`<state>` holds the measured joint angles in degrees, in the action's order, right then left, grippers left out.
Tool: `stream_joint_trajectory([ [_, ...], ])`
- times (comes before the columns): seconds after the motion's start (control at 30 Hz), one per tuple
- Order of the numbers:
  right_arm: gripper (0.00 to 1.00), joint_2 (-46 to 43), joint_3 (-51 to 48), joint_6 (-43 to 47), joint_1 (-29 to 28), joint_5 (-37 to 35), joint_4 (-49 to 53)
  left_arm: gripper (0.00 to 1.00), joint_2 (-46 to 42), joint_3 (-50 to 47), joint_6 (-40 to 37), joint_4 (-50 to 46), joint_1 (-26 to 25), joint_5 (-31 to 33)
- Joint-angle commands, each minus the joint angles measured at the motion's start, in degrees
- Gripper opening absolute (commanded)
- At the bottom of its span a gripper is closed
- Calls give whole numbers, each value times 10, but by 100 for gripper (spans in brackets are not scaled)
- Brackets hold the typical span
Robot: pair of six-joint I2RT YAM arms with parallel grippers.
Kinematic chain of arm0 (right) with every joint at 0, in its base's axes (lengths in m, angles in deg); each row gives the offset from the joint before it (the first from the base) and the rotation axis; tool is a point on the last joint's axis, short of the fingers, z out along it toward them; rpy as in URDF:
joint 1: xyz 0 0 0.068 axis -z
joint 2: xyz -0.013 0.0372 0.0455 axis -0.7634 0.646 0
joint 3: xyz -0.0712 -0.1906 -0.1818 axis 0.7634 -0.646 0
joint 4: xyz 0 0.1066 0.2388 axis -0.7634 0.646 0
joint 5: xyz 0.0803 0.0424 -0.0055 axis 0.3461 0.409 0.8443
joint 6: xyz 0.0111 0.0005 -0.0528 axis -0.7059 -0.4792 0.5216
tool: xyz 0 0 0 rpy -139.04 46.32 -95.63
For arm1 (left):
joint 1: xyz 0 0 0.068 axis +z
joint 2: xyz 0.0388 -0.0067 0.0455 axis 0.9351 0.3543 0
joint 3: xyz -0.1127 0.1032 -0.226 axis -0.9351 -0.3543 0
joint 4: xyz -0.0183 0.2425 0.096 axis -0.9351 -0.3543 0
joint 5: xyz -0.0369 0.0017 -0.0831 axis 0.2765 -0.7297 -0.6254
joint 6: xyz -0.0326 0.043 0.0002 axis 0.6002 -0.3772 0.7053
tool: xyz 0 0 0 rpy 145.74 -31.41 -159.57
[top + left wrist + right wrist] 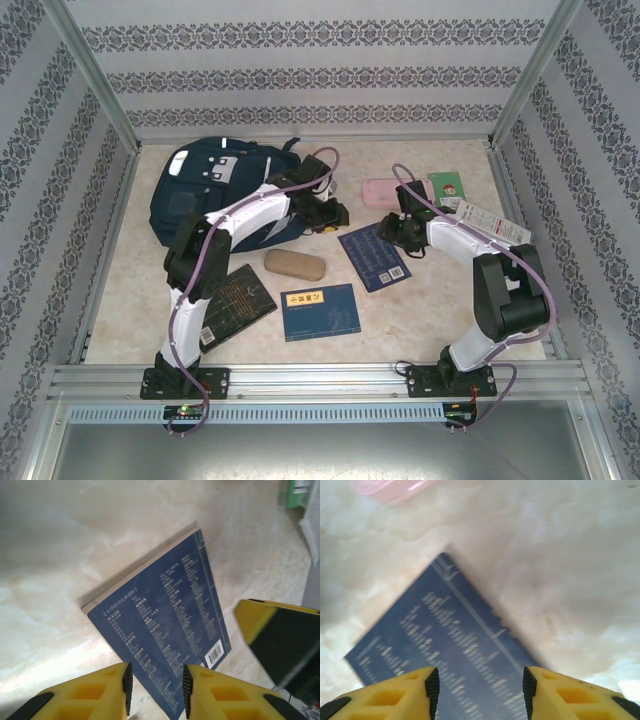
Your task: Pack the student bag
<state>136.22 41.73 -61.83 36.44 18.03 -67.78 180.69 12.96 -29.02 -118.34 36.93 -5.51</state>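
Observation:
The student bag point(200, 190), a navy backpack with white stripes, lies at the back left of the table. A dark blue book point(373, 257) with white text and a barcode lies face-down mid-table. My left gripper point(335, 213) hovers just left of it. In the left wrist view that gripper point(157, 690) is open over the book's point(165, 625) near corner, with nothing between the pads. My right gripper point(392, 232) is above the book's far edge. The right wrist view shows it point(480, 690) open over the blurred book point(450, 650), holding nothing.
A second blue book point(320, 311), a dark book point(235, 300) and a tan case point(294, 265) lie in front. A pink case point(395, 190), a green item point(447, 187) and a white-red packet point(495, 222) sit at the back right. Metal rails border the table.

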Motion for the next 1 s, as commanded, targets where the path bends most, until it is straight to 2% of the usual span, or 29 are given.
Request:
stream_joint_trajectory([
  [0.0,52,-5,-32,23,13,3,20,34,33,2,53,28,-12,0],
  [0.23,57,8,-66,22,21,17,7,33,82,16,78,17,-21,2],
  [0.43,59,0,-67,8,20,24,13,33,123,71,70,-4,-27,-2],
  [0.5,59,-1,-67,0,19,45,12,33,140,94,67,-12,-27,0],
  [0.8,59,19,-63,-54,-32,78,-7,33,213,228,35,-78,-24,13],
  [0.97,60,15,-44,-67,-58,71,-1,33,203,241,15,-93,-19,26],
])
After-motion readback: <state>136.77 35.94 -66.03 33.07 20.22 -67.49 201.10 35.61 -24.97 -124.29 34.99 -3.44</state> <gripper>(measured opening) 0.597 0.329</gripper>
